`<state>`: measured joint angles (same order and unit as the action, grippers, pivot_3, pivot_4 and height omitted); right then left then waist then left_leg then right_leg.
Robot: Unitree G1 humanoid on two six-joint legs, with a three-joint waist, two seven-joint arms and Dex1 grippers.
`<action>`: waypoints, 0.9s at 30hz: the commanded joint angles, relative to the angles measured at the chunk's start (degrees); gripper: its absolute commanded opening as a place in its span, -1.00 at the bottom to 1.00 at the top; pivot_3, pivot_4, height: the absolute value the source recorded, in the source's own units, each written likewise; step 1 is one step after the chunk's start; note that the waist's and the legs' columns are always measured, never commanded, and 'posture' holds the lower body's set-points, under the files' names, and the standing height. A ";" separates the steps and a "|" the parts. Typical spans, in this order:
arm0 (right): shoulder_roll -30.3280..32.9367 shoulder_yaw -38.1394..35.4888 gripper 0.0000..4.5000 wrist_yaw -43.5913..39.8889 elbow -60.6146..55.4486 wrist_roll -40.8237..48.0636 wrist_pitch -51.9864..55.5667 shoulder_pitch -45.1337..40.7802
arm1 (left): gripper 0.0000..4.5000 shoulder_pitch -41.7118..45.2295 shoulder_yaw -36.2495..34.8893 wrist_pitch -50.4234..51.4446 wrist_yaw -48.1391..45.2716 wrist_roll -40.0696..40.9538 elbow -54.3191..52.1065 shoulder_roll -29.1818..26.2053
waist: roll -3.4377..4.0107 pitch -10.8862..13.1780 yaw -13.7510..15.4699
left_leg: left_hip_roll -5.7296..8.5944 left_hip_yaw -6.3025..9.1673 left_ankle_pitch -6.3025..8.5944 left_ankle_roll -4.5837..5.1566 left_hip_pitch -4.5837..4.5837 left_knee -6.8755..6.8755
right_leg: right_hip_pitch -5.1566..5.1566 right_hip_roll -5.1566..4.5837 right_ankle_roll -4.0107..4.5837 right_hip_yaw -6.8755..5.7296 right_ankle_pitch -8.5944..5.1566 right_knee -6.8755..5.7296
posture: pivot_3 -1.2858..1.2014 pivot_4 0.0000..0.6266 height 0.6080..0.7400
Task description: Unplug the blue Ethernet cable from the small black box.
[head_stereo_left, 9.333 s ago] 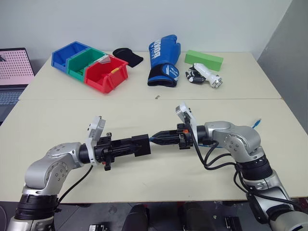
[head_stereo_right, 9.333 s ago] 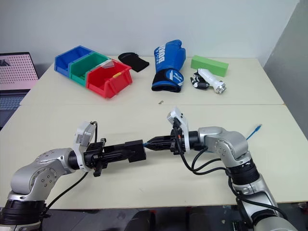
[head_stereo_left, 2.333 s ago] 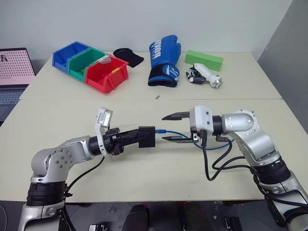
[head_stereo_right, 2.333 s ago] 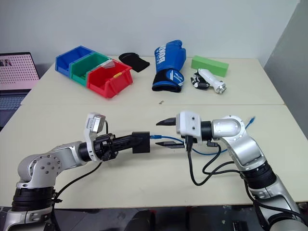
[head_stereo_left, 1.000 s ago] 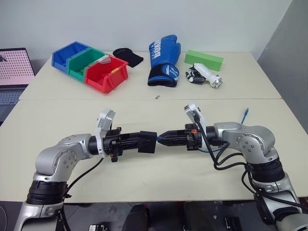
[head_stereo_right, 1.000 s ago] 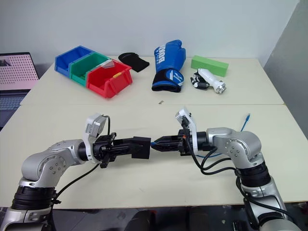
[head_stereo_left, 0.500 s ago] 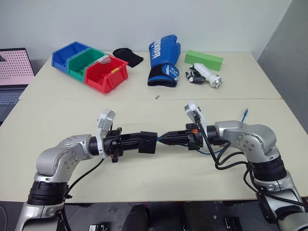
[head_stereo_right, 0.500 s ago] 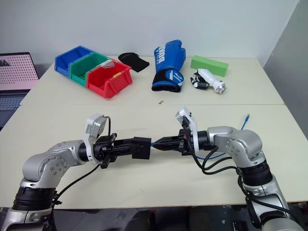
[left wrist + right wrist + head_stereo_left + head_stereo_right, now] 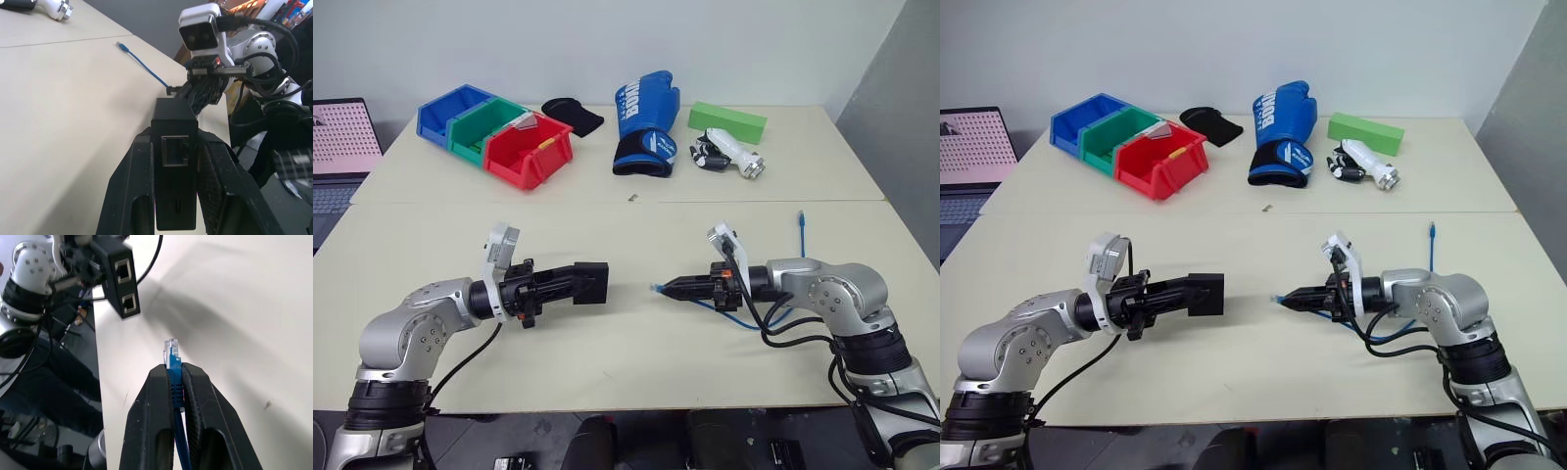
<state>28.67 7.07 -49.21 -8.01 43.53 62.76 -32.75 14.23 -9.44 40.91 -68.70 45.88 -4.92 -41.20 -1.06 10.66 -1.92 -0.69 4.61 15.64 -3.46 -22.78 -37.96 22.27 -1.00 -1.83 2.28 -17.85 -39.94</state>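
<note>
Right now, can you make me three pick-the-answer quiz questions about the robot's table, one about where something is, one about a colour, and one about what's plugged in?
1. Where is the small matte black box?
A. in the left gripper
B. in the red bin
C. beside the glove

2. What colour is the boxing glove?
A. green
B. blue
C. red

3. The thin blue Ethernet cable is:
A. plugged in
B. unplugged, held by the right gripper
C. lying loose

Answers: 1 A, its fingers clamp the box; 2 B, plainly blue; 3 B, the box's ports are empty and a gap separates plug and box.

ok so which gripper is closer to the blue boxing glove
Right. The right gripper sits nearly straight in front of the blue boxing glove; the left gripper, shut on the small black box, is farther off to the side.
</note>
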 commanded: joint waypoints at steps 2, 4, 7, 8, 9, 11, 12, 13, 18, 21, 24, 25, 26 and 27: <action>-2.32 -1.18 -0.99 7.73 10.18 -13.51 -18.06 -4.77 | -0.66 0.26 -2.17 -2.27 2.64 -1.36 -0.91 -0.23 | 0.00 0.00 -0.03 | 0.02 -0.03 0.00 0.00 0.01 -0.01 | 0.00 0.00 0.00 0.01 0.00 -0.01 | 0.03 -0.52 1.00; -3.21 -0.35 -0.99 12.22 17.24 -20.68 -26.69 -6.66 | -0.66 0.32 -2.15 -2.74 3.76 -1.89 -0.68 0.03 | 0.00 0.00 -0.06 | 0.04 -0.08 0.00 0.00 0.03 -0.01 | 0.00 0.00 -0.01 0.03 0.01 -0.02 | 0.03 -0.52 1.00; -3.47 0.89 -0.99 19.10 30.92 -30.78 -39.92 -9.35 | -0.66 0.37 -1.33 -4.12 6.14 -3.72 -0.78 0.80 | 0.00 0.00 -0.02 | 0.05 -0.15 -0.01 -0.01 0.01 0.01 | 0.02 0.01 -0.01 0.02 0.01 0.00 | 0.03 -0.52 1.00; -3.50 1.29 -0.99 20.07 34.03 -32.91 -42.74 -9.78 | -0.66 0.52 -1.27 -4.91 7.05 -4.34 -0.69 1.37 | -0.01 0.00 0.10 | 0.04 -0.19 -0.01 -0.01 -0.02 0.01 | 0.05 -0.02 -0.01 0.02 0.01 0.00 | 0.03 -0.52 1.00; -3.69 1.34 -0.99 20.20 35.88 -34.07 -44.39 -10.00 | -0.66 0.58 -1.14 -5.40 7.40 -4.80 -0.70 1.60 | -0.01 0.00 0.14 | 0.04 -0.20 -0.01 -0.01 -0.04 0.01 | 0.04 -0.03 -0.01 0.00 0.01 0.01 | 0.03 -0.52 1.00; -4.27 0.85 -0.58 19.12 37.39 -34.81 -45.90 -9.99 | -0.66 1.01 -1.42 -6.81 9.39 -5.92 -0.39 2.75 | 0.00 0.00 0.02 | 0.04 -0.22 -0.01 -0.02 -0.08 0.01 | 0.06 -0.06 -0.01 0.02 0.01 0.06 | 0.03 -0.52 1.00; -4.49 0.52 -0.48 18.42 37.46 -34.91 -46.26 -9.88 | -0.66 1.35 -1.76 -7.14 10.46 -6.18 -0.08 3.33 | 0.00 0.00 -0.02 | 0.03 -0.22 -0.01 -0.02 -0.08 0.02 | 0.07 -0.06 -0.01 0.07 0.01 0.06 | 0.03 -0.52 1.00; -4.63 -0.01 -0.40 17.64 36.95 -34.55 -45.79 -9.70 | -0.66 2.09 -2.33 -8.68 12.51 -7.32 1.03 4.36 | 0.00 0.00 -0.04 | 0.03 -0.21 -0.01 -0.02 -0.08 0.02 | 0.07 -0.06 -0.01 0.08 0.01 0.06 | 0.03 -0.52 1.00; -3.09 -1.48 0.10 12.85 29.94 -32.77 -43.77 -8.38 | -0.66 4.68 -4.41 -18.96 22.08 -14.72 6.47 8.35 | 0.00 0.00 -0.23 | 0.00 -0.16 -0.01 -0.01 -0.02 0.00 | 0.06 -0.06 -0.01 0.07 0.01 -0.02 | 0.03 -0.52 1.00; -1.84 -2.12 0.39 4.42 18.99 -25.92 -38.75 -6.99 | -0.66 7.23 -6.13 -30.78 32.37 -22.76 12.88 11.30 | 0.04 0.02 0.14 | -0.01 -0.12 -0.01 -0.01 -0.03 0.01 | 0.06 -0.06 -0.01 0.02 0.01 -0.01 | 0.03 -0.52 1.00; -0.43 -0.92 0.75 -2.44 5.91 -18.63 -31.82 -5.90 | -0.66 8.84 -8.17 -42.98 41.97 -29.79 20.37 13.29 | 0.04 0.02 0.03 | -0.01 -0.08 0.00 -0.01 -0.05 0.01 | 0.06 -0.09 -0.01 0.05 0.01 0.01 | 0.03 -0.52 1.00; -0.62 -0.17 0.75 -2.87 3.08 -17.85 -30.47 -6.04 | -0.66 9.05 -8.94 -45.97 43.81 -30.50 22.50 14.19 | 0.04 0.02 0.02 | -0.01 -0.08 0.00 -0.01 -0.05 0.00 | 0.06 -0.12 -0.01 0.06 0.01 0.01 | 0.03 -0.52 1.00; -1.05 0.40 0.75 -2.81 1.07 -17.39 -29.36 -6.26 | -0.66 9.02 -9.12 -48.44 44.70 -31.10 24.26 14.89 | 0.03 0.01 0.02 | -0.02 -0.06 0.00 0.00 -0.06 -0.01 | 0.06 -0.16 -0.01 0.05 0.01 0.03 | 0.03 -0.52 1.00; -1.47 0.76 0.75 -2.57 -0.16 -17.17 -28.56 -6.47 | -0.66 8.93 -8.94 -51.39 45.83 -32.42 25.79 15.31 | 0.00 -0.01 0.01 | -0.02 -0.05 0.00 0.00 -0.04 0.00 | 0.06 -0.18 -0.01 0.03 0.01 0.03 | 0.03 -0.52 1.00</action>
<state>27.72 7.06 -50.94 -3.44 24.25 31.87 -38.65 22.98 -17.32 -3.18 -25.90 16.22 18.74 -26.40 -1.06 10.65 -1.91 -0.71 4.56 15.64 -3.46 -22.81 -37.95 22.32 -1.19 -1.85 2.32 -17.84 -39.91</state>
